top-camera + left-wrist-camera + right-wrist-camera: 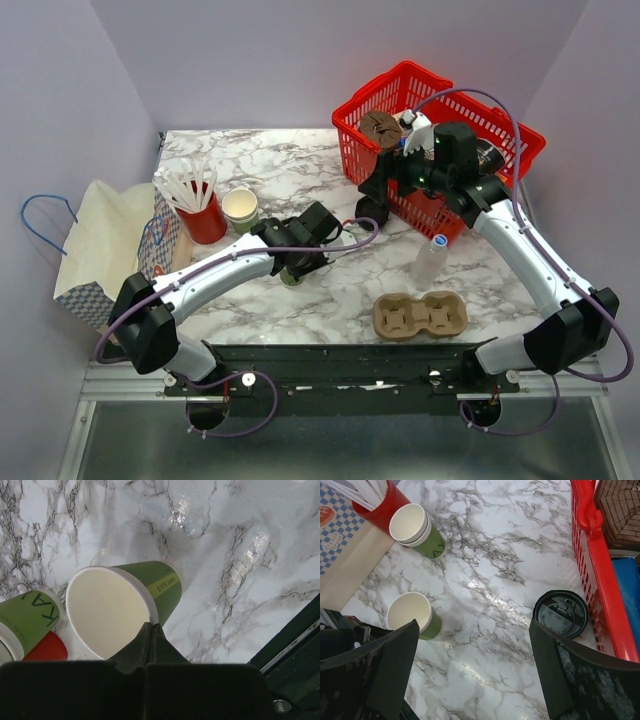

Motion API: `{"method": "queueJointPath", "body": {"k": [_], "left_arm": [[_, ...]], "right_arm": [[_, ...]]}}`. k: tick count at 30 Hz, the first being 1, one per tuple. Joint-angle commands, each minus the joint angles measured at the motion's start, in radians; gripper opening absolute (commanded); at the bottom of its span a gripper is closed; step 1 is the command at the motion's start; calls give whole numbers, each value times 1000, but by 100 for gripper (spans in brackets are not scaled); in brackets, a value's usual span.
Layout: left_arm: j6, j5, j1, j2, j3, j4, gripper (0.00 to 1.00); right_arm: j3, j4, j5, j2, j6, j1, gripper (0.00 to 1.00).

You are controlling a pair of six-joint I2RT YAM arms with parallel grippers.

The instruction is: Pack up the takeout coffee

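My left gripper pinches the lidless olive-green paper cup by its rim, steadying it upright on the marble table. My right gripper is spread above the black lid, probably to cap it.

Top overhead; wrists look down, share green cup.

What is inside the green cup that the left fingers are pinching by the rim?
Only bare cream wall shows inside the green cup; no liquid or object is visible. The left fingers cover the near rim, and the floor cannot be made out.
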Motion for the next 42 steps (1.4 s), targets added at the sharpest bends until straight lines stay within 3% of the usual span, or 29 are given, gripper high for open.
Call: {"method": "queueJointPath", "body": {"k": [1,3,10,16,21,22,25,29,34,42], "left_arm": [[-52,-38,-13,-1,-47,75,0],[-61,-29,-16,-7,-52,66,0],[-68,40,-18,-53,22,-13,37],[-38,10,-3,-53,206,-60,51],[-24,-44,180,2,330,-89,55],[-37,-30,268,18,348,-115,55],[-37,-32,393,102,411,-174,56],[-41,-3,505,209,493,-237,57],[-9,49,545,300,527,-273,57],[17,42,559,346,451,-175,57]], "right_arm": [[-20,-7,41,-29,-35,-1,100],[-20,-9,46,-28,-40,-1,100],[11,-24,46,-11,-47,-4,100],[57,-43,47,18,-52,-4,100],[94,-55,47,31,-72,-5,100],[98,-56,50,31,-78,-5,100],[112,-66,58,23,-106,-7,100],[121,-79,72,9,-112,-10,100],[111,-87,78,2,-140,-11,100],[108,-90,78,3,-130,-11,100]]}}
